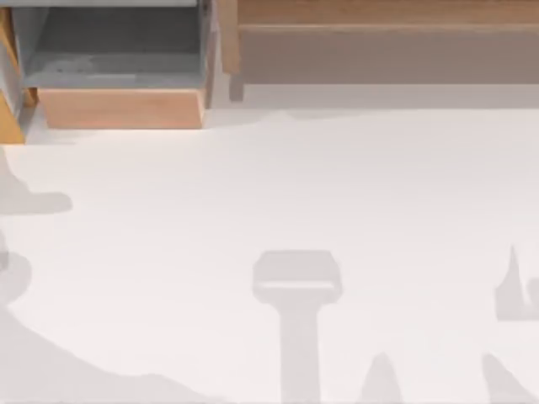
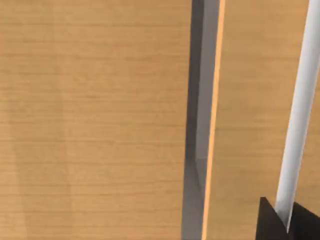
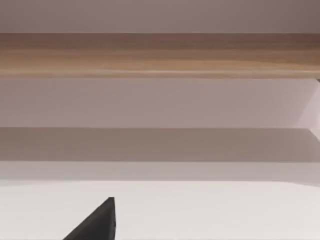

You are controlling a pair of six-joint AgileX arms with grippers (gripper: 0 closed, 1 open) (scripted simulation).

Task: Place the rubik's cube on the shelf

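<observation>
The long light-brown wooden shelf (image 1: 379, 13) with a tan-grey front looks bare, so placing seems undone. Where the rubik's cube is, or whether the left gripper (image 2: 274, 220) or right gripper (image 3: 97, 222) holds anything, I cannot tell.

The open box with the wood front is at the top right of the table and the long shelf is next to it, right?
Not quite. In the top view the open box with the wood front sits at the top left of the table, not the top right. The long shelf is beside it, to its right.
</observation>
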